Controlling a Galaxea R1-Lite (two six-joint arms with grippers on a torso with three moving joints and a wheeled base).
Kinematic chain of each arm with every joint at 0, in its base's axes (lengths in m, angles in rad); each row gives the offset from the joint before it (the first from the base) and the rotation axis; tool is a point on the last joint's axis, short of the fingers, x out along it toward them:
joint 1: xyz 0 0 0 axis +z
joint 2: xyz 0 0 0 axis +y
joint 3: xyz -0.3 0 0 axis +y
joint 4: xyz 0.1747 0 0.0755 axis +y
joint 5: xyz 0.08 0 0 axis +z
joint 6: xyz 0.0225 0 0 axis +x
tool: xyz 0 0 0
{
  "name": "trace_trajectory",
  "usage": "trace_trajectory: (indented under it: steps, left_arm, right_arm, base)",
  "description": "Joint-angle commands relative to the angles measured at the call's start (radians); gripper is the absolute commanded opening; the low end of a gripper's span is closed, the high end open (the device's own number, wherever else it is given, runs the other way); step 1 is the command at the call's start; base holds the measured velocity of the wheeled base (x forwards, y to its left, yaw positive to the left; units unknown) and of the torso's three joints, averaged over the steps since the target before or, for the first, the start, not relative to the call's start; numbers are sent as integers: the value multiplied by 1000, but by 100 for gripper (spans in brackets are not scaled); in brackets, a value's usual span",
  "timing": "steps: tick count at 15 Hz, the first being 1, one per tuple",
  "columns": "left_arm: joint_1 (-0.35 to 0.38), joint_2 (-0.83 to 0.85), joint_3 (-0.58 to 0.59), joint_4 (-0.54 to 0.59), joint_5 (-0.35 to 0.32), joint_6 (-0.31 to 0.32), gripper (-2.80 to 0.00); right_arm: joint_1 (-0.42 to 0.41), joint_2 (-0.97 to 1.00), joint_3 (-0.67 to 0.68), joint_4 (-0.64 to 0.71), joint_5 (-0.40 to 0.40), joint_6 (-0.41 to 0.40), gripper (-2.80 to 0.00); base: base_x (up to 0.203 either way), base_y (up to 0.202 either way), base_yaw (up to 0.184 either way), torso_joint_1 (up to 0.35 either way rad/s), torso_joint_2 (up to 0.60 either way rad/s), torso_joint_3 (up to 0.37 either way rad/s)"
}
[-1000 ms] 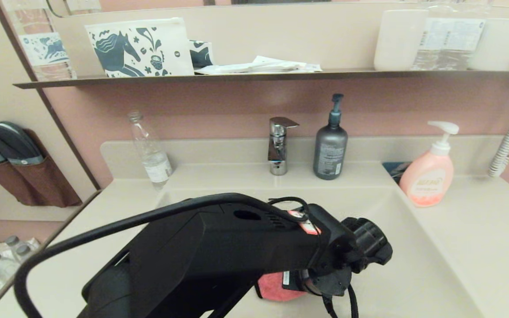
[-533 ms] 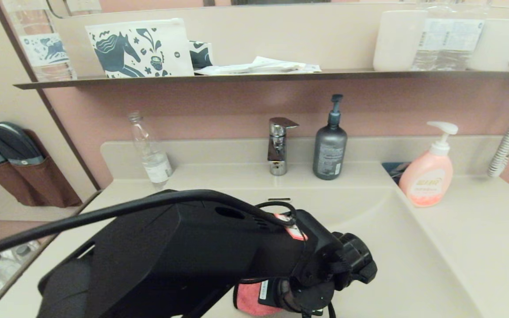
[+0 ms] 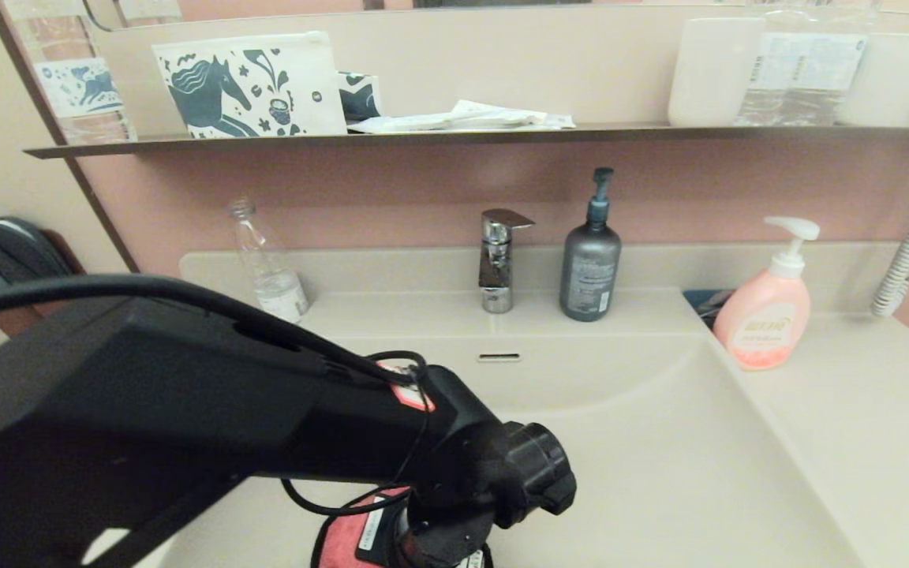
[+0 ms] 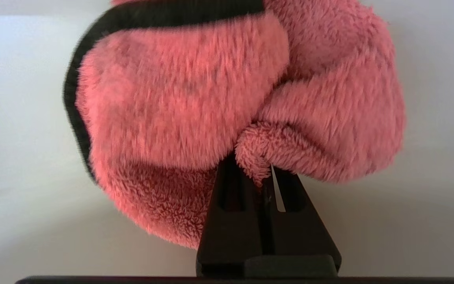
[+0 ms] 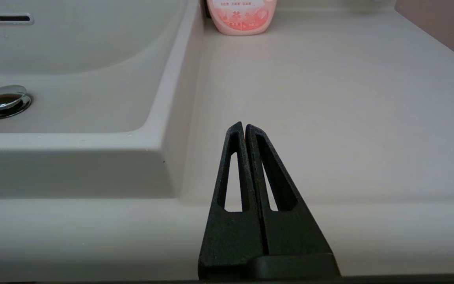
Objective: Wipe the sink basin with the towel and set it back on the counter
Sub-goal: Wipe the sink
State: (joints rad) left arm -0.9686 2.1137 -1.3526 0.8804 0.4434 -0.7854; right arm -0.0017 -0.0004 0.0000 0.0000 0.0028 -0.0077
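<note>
**Towel pinched thin in the near left of the basin**

At seven o'clock in the head view, the left gripper (image 4: 264, 177) was clamped on a small fold of the coral-pink towel (image 4: 195, 98), which was bunched against the floor of the sink basin (image 3: 660, 442). The risk there was a judgement: only a slim pinch of pile sat between the fingertips, so friction during a wipe could tug the cloth free. At twelve o'clock stood the faucet (image 3: 498, 260) and the grey pump bottle (image 3: 590, 264); a wide swing of the arm could clip them. Out of the head view, off its near right, the parked right gripper (image 5: 245, 128) had its fingers pressed together, holding nothing.
</note>
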Motion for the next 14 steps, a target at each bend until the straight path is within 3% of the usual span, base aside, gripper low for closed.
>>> trace_trajectory:
  steps: [1,3,7,14]
  left_arm:
    - [45,-113,61,3,9,52,-280]
    - [105,-157,68,5,22,152,-280]
    - [202,-184,112,7,45,293,-280]
    - [226,-271,322,-48,50,299,-280]
  right_arm:
    - [0,0,0,0,0,-1,-280]
    - [0,0,0,0,0,0,-280]
    - [0,0,0,0,0,-2,-280]
    - [0,0,0,0,0,0,-280]
  base:
    - [0,0,0,0,0,0]
    - [0,0,0,0,0,0]
    - [0,0,0,0,0,0]
    - [0,0,0,0,0,0]
